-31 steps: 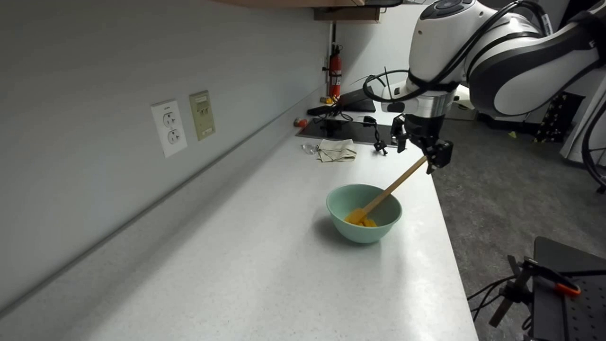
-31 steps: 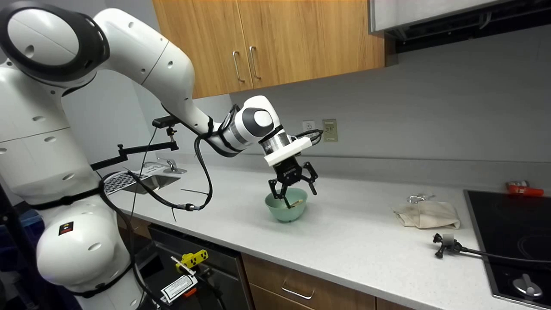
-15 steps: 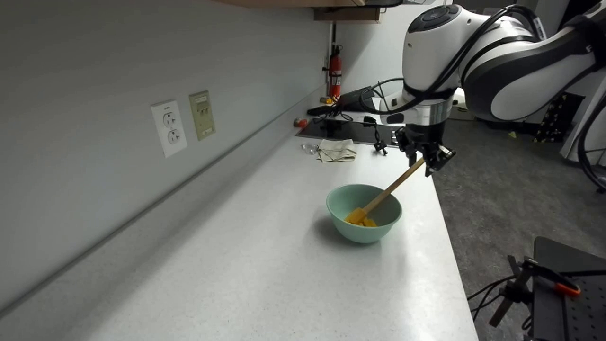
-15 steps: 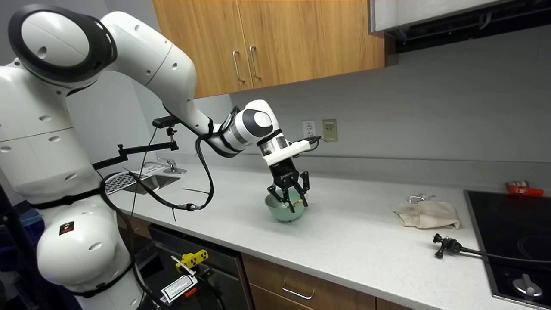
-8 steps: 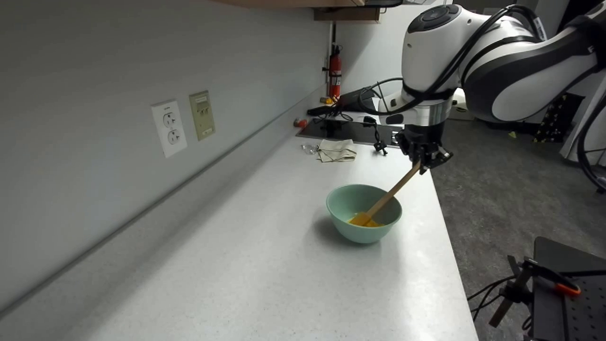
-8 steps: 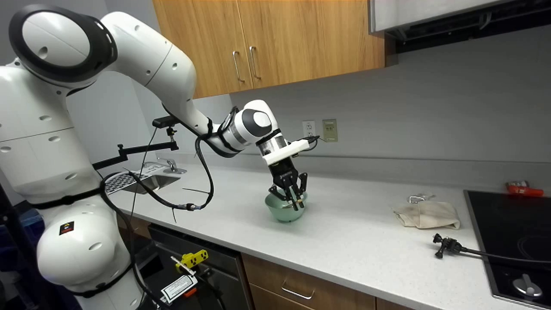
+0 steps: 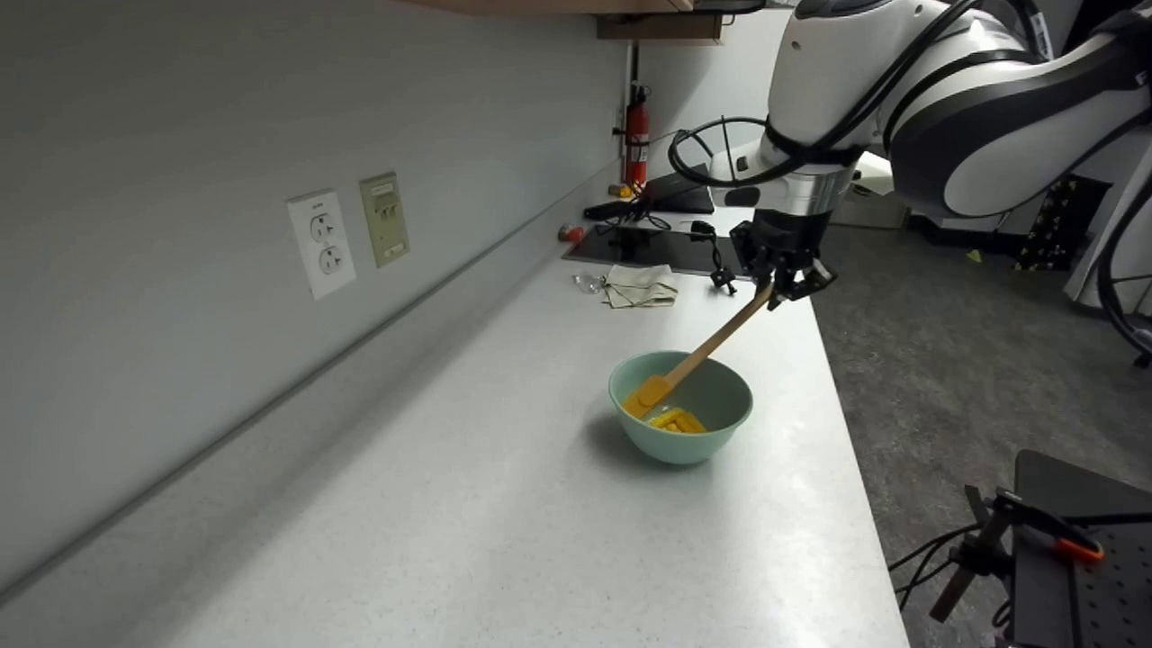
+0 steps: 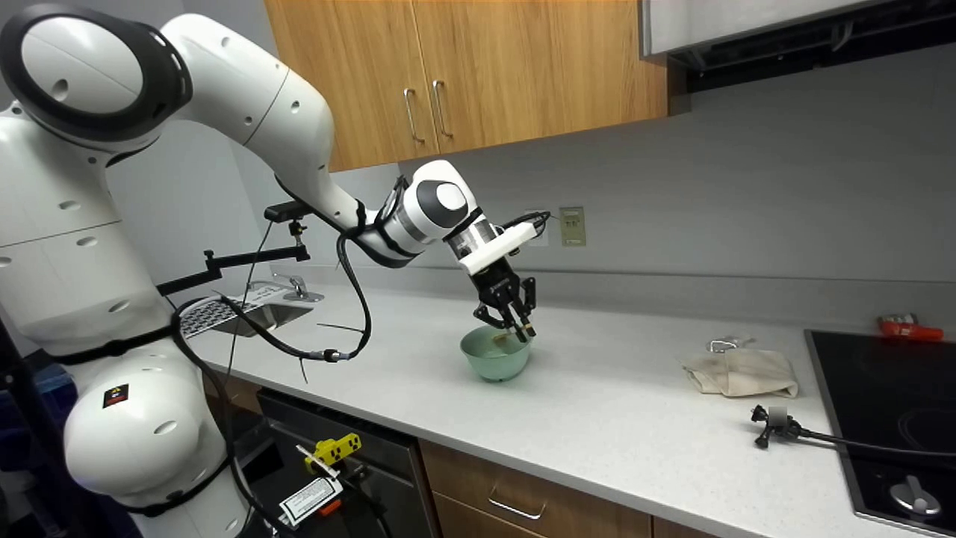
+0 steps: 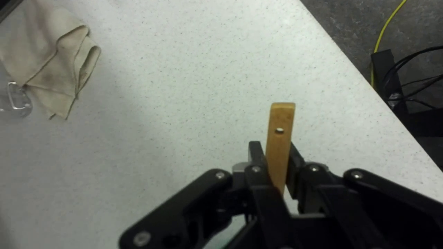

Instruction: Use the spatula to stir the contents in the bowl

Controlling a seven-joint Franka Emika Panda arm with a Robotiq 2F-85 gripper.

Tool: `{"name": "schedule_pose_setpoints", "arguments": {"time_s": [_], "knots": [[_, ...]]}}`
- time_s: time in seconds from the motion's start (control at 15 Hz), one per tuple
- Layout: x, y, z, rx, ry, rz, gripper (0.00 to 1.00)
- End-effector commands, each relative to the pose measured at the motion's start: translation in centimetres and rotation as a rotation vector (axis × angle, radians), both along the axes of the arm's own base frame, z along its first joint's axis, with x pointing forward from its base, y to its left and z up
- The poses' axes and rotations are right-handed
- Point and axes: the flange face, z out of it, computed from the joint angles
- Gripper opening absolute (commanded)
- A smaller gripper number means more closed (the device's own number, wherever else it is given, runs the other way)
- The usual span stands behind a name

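Wrist view: the spatula (image 9: 279, 147) is pinched by its handle between the fingers (image 9: 256, 153), close to the holed end, presumably for reach. Below the fingers, in an exterior view, its head is seen slanting inside the bowl (image 7: 681, 449), just beside the contents (image 7: 679, 421), as stirring would require.

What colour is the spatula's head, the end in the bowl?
The spatula's head is yellow-orange; it shows best in an exterior view.
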Motion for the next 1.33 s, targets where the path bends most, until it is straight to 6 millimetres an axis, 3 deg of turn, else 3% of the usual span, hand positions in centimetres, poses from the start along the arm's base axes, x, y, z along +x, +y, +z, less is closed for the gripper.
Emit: {"name": "schedule_pose_setpoints", "arguments": {"time_s": [0.0, 0.47, 0.8, 1.0, 1.27], "knots": [[0.0, 1.0, 1.4, -0.036, -0.079, 0.119, 0.04], [-1.3, 1.8, 0.3, -0.161, -0.158, 0.419, 0.04], [-1.2, 2.3, 0.3, -0.212, -0.217, 0.534, 0.04], [-1.2, 2.7, -0.4, -0.229, -0.212, 0.533, 0.04], [-1.3, 2.7, -2.3, -0.251, -0.126, 0.393, 0.04]]}}
